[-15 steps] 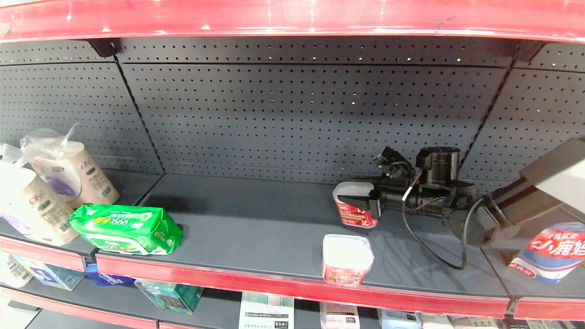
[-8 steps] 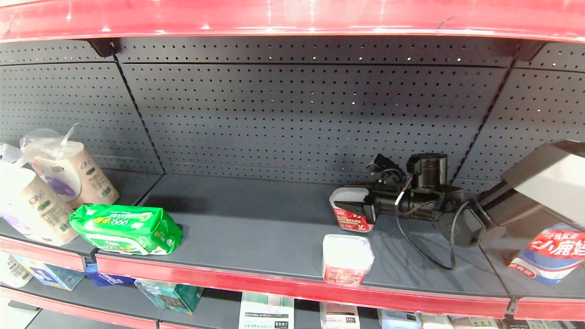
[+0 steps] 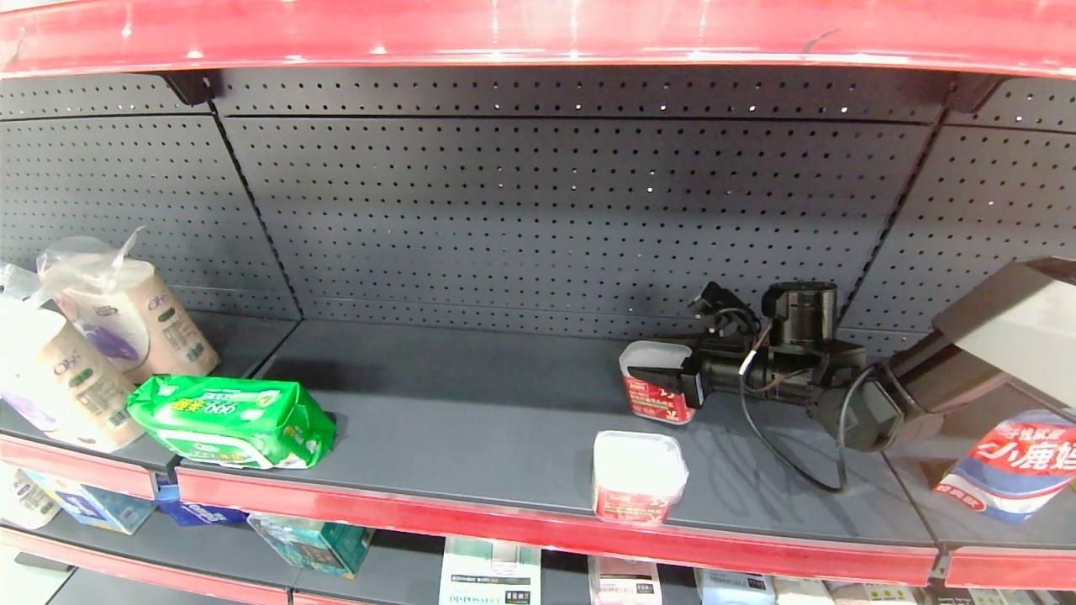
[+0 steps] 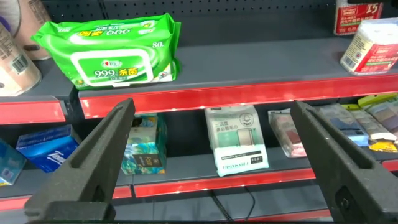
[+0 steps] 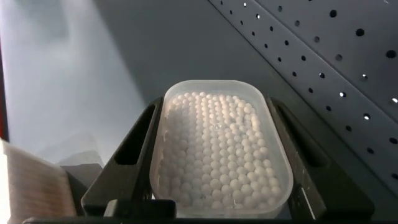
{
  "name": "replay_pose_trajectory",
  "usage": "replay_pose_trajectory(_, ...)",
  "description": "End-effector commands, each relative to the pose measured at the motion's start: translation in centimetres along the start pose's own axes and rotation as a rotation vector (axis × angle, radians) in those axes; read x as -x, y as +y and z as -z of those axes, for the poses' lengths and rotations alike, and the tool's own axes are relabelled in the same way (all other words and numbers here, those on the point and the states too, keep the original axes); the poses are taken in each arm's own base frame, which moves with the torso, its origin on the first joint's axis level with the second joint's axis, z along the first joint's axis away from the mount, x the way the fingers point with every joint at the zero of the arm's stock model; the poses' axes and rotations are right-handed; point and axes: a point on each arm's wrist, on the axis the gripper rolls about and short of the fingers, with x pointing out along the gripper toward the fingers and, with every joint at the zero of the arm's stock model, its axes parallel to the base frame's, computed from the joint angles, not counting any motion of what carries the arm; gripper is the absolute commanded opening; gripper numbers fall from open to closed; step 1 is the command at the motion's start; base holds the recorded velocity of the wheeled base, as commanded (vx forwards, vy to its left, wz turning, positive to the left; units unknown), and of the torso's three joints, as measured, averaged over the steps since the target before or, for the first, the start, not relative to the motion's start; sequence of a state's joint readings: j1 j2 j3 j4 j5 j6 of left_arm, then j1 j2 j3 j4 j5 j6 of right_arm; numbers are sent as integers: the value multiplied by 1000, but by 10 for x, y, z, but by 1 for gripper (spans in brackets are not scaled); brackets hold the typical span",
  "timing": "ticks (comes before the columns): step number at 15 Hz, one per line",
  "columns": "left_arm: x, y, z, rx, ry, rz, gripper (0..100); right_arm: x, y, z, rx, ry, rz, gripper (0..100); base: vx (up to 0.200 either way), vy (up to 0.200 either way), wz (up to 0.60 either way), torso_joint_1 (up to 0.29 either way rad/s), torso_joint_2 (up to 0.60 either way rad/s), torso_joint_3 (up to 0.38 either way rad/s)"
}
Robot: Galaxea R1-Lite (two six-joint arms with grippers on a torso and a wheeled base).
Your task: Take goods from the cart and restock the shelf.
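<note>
Head camera faces shelf (image 3: 471, 428) front-on; left wrist — lower, nearer — shares green pack (image 4: 109, 50); right wrist close on tub (image 5: 221, 146).

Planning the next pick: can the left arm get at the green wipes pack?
Probably yes: the left gripper is open, facing the shelf, and the green wipes pack lies at the shelf's front edge with nothing before it.

Even overhead store light, wide-angle bend.
Small glare spots dot the red top rail (image 3: 378, 34), which bows toward the corners. Soft shadows lie on the shelf (image 3: 471, 437) beneath the cable (image 3: 832, 489). The bead tub (image 5: 217, 149) glows bright.
</note>
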State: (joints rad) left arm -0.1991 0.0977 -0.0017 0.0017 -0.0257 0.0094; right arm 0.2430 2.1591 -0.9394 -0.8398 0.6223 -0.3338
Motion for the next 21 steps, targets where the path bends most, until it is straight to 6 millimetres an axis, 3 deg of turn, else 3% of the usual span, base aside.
replay_pose_trajectory(1,0,0,0,0,1,1,100,2,0,-3,6,-6,2,0,0,0,0,0,0,0)
replay_pose_trajectory(21,0,0,0,0,2,1,100,8,3,5,45,-39,-151,0,0,0,0,0,0,0)
